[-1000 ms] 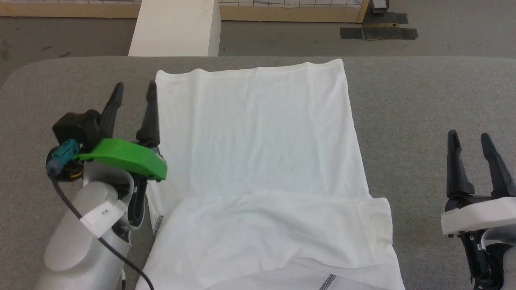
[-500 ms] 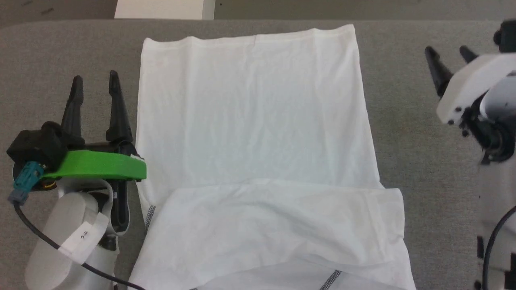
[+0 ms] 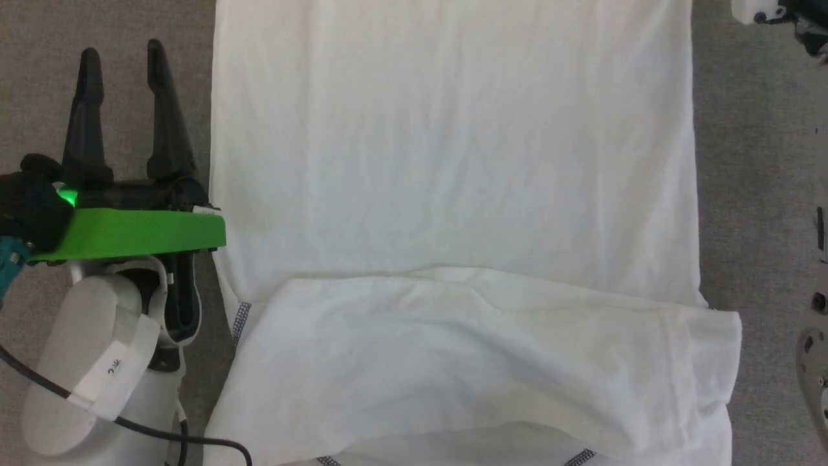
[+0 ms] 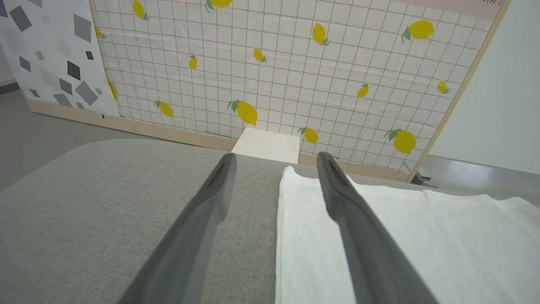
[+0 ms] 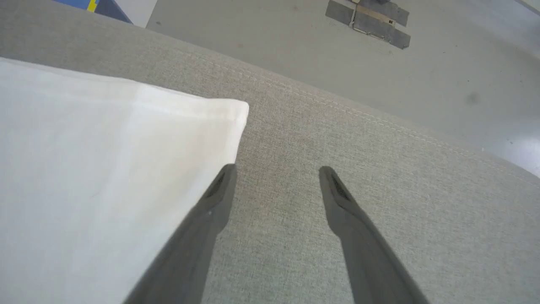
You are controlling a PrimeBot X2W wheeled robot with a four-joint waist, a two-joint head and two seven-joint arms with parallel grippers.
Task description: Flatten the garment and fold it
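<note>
Across the grey fabric table (image 3: 744, 194), the garment (image 3: 453, 162) lies flat and takes up most of the head view from 12 to 6 o'clock. It is white and thin with fine creases. Its long sides run straight, and a second layer is folded across the lower part, ending in a soft, wavy edge. Short runs of dark grey-and-white stitching (image 3: 240, 320) show at 7 o'clock and along the bottom edge.

The left gripper (image 3: 123, 52) sits at 9 o'clock of the garment, just beside its edge. Its two dark fingers are spread wide and hold nothing. A green cover (image 3: 129, 233) sits behind them. In the left wrist view one finger overlaps the cloth's border.

The right gripper (image 5: 277, 169) hangs over bare table, fingers wide apart and empty, with the garment's corner at 10 o'clock of them.

A white box (image 4: 266, 145) stands beyond the table, before a lemon-print panel (image 4: 295, 63).

A white tag (image 3: 110, 372) on the left forearm bears a small dark mark that I cannot read.
</note>
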